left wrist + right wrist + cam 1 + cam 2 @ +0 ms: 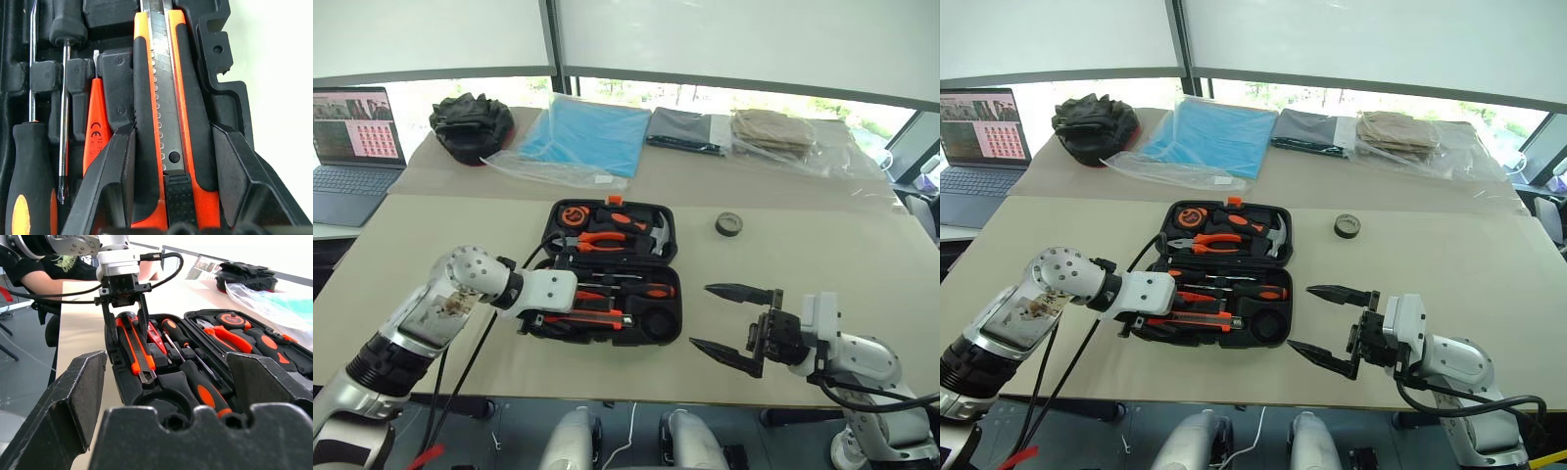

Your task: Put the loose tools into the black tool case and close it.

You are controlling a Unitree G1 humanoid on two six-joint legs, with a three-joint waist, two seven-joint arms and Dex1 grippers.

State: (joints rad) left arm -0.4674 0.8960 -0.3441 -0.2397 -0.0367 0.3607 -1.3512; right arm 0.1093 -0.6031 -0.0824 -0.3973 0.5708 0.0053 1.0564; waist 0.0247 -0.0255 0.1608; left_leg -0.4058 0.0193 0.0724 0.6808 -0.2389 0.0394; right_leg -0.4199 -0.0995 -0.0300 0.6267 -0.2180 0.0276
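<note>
You have one open black tool case (661,294) holding one utility knife (166,122), two screwdrivers (203,387) and one orange tester (95,122) (plus pliers (607,240) and a hammer (651,235)). One tape roll (728,224) lies outside on the table (803,255). You also see one laptop (352,147).

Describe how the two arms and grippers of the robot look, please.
Both arms have silver-grey and white shells with black joint sections. The left arm has a rounded silver joint with small holes, and black cables run loosely beside it. The left gripper has a white wrist block and two slim black fingers. The right gripper has two long, pointed black fingers on a black mount with a white wrist housing.
</note>
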